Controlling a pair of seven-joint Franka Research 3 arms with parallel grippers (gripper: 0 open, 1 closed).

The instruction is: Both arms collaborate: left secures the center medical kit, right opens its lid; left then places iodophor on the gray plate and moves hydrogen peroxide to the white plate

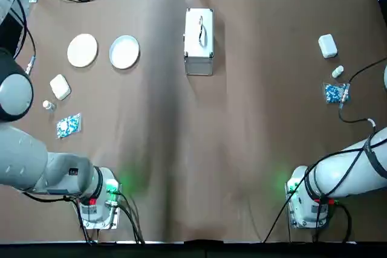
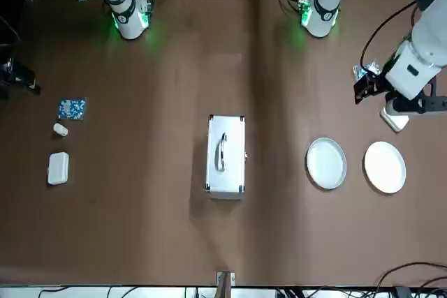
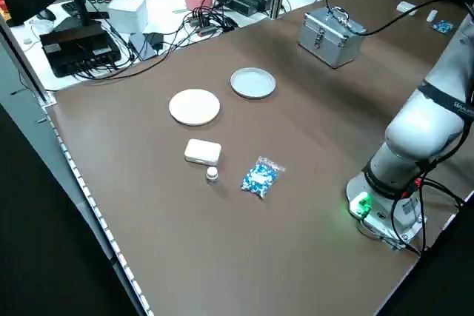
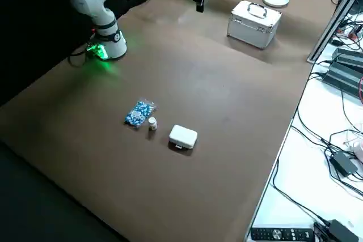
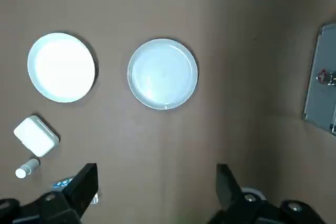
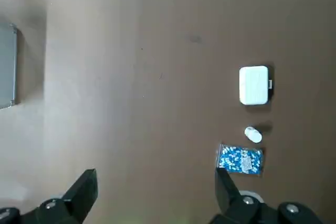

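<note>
The medical kit is cut off at the frame edge in both wrist views, contents concealed by its closed lid.

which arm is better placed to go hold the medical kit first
Left, though only slightly. The closed medical kit sits mid-table, about even between both. The left tool is open over the plates' side, with the kit's edge in its view. The right tool is open too.

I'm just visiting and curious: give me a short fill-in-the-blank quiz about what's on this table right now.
1. The medical kit lies with its lid ____.
2. Beside the white plate, nearer the kit, sits the ____ plate.
3. Both plates hold ____.
4. The fingers of the left gripper and right gripper are spread ____.

Missing words: shut; gray; nothing; open
</note>
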